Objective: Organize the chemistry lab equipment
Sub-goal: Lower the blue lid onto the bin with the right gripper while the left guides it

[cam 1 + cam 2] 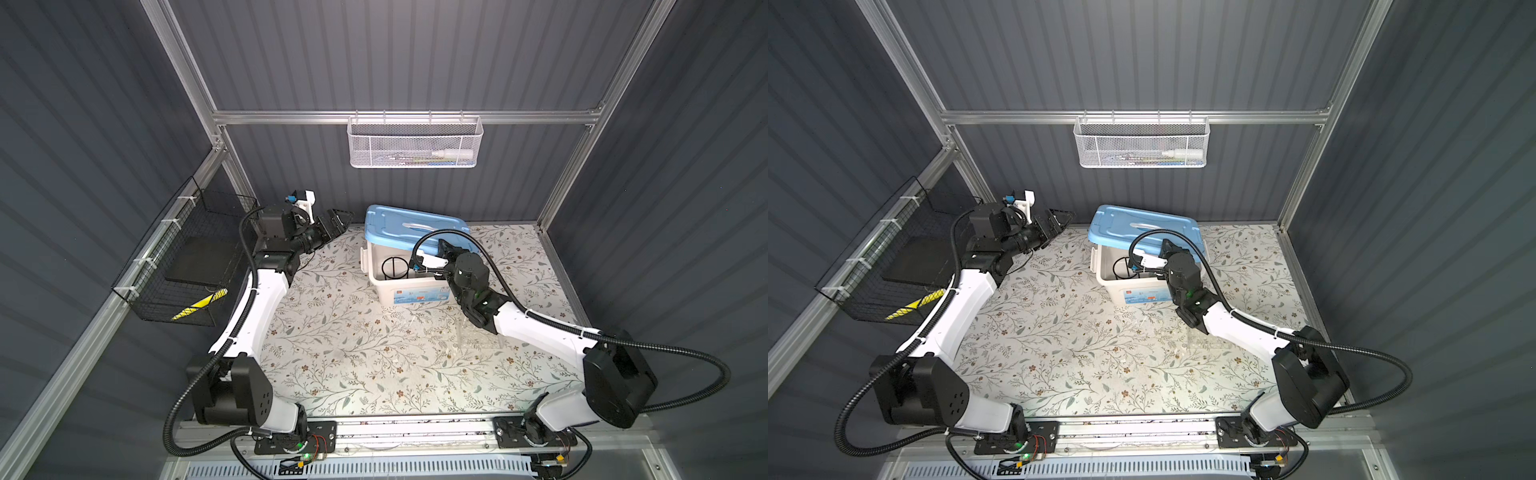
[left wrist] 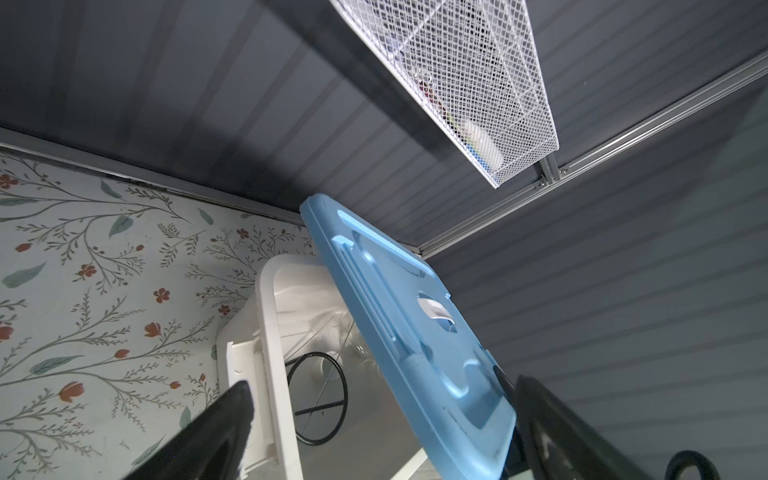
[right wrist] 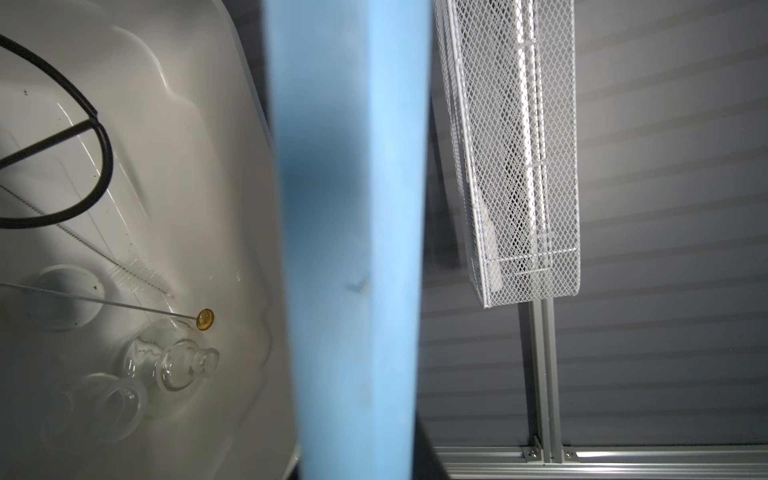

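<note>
One tripod (image 3: 111, 162), two vessels (image 3: 178, 365) (image 3: 116, 403); left end effector (image 1: 343, 218) agape, empty; right (image 1: 442, 247) tight on lid (image 1: 399, 220).

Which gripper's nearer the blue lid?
Right. The right gripper clamps the blue lid at its front edge, over the white bin; the left gripper is open, apart, beyond the lid's left end.

Showing a robot work cell in a laboratory. Being closed in by dark ribbed wall panels (image 1: 415, 54) on an aluminium frame (image 1: 291, 117). Housing a left arm (image 1: 266, 299) and a right arm (image 1: 536, 326) bolted to a front rail (image 1: 415, 428) beside a floral-print tabletop (image 1: 353, 353). Carrying a white mesh basket (image 1: 395, 145) on the frame. Holding a clear glass flask (image 3: 174, 365) in a white bin (image 1: 384, 291) with a tilted blue lid (image 1: 399, 220).
</note>
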Controlling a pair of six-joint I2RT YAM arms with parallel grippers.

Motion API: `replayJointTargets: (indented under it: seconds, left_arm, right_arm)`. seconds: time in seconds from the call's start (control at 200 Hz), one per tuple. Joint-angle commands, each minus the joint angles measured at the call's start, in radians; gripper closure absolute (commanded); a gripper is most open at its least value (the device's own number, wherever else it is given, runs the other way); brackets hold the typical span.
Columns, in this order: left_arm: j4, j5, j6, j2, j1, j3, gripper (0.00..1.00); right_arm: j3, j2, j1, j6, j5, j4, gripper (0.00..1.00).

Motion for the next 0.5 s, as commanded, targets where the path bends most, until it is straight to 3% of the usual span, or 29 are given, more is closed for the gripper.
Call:
replayJointTargets:
  seconds: [0.0,0.495]
  left_arm:
    - [-0.018,0.033,0.009,0.011,-0.020,0.018,0.00]
    - [-0.010,0.053,0.018,0.127,-0.084,-0.011,0.05]
  right_arm:
    - [-0.001,0.002,0.017,-0.016,0.013,0.106,0.85]
    - [-0.048,0.037,0.050,-0.045,0.033,0.120,0.81]
